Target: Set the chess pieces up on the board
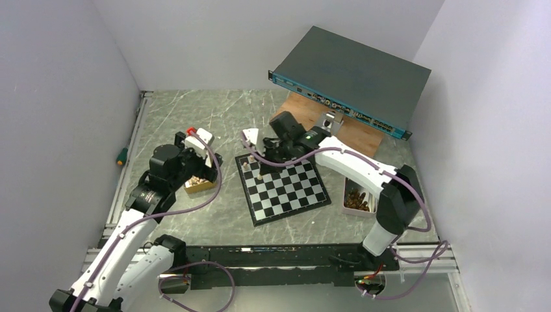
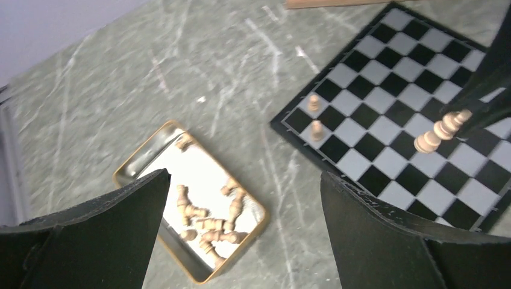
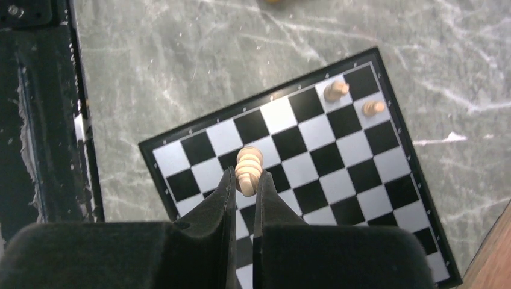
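Right gripper (image 3: 244, 188) is out over the board (image 3: 313, 150), jaws pressed in on a light piece (image 3: 248, 167). From the left wrist camera, that piece is tilted, pinched at its narrow top end with the wide base poking out past the fingertips. It hangs over the left part of the board, well clear of the squares. The board lies flat in the middle of the table, turned a little askew. Two light pawns (image 3: 335, 90) stand upright on it at the far-left corner, on diagonally touching squares either side of the empty corner square. Over on the left, my left gripper (image 2: 244, 223) hovers above the tin (image 2: 129, 168) with its jaws spread wide and nothing between them. The tin sits on the table just left of the board and apart from it. More light pieces (image 2: 205, 220) lie tumbled on their sides inside it. To the right of the board, a tray (image 1: 345, 195) holds the dark pieces (image 1: 357, 201), partly hidden behind the right arm. Far right, a flat grey box (image 1: 351, 75) rests tilted over a wooden plank (image 1: 354, 133), well apart from the board.
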Controlling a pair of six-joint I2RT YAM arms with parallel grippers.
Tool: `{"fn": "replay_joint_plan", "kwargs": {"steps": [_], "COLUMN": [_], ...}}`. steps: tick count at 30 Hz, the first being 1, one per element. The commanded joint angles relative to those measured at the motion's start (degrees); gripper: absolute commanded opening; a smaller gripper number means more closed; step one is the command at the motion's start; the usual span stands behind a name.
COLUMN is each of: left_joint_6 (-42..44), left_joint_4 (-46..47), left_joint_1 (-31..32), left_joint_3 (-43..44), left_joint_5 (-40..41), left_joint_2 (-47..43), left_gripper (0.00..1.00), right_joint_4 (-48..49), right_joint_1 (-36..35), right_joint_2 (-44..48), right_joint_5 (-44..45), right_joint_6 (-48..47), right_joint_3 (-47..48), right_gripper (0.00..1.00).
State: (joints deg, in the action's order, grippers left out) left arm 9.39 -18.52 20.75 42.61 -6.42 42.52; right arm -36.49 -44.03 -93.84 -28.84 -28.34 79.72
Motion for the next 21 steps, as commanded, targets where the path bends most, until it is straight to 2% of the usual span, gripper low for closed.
{"fn": "replay_joint_plan", "kwargs": {"steps": [1, 5, 9, 21], "left_joint_6": [0.3, 1.0, 1.1, 1.5], "left_joint_4": [0.7, 2.1, 2.6, 3.1], "left_joint_1": [-0.5, -0.5, -0.5, -0.5], "left_joint_3": [-1.0, -2.3, -2.9, -3.4], "left_joint_5": [12.1, 17.7, 20.9, 22.1], "left_joint_2": [-4.3, -7.7, -9.7, -10.3], "left_gripper": [1.00, 1.00, 1.00, 1.00], "right_joint_4": [1.8, 0.2, 0.7, 2.5], "right_joint_1": [-2.4, -3.8, -5.4, -6.5], "right_joint_2": [-5.0, -10.1, -11.8, -14.0], "right_joint_5": [5.9, 6.8, 9.0, 10.1], "right_joint_6": [3.4, 5.7, 6.3, 7.0], "right_joint_3": [8.2, 13.0, 12.9, 10.5], "right_gripper": [0.00, 0.00, 0.00, 0.00]}}
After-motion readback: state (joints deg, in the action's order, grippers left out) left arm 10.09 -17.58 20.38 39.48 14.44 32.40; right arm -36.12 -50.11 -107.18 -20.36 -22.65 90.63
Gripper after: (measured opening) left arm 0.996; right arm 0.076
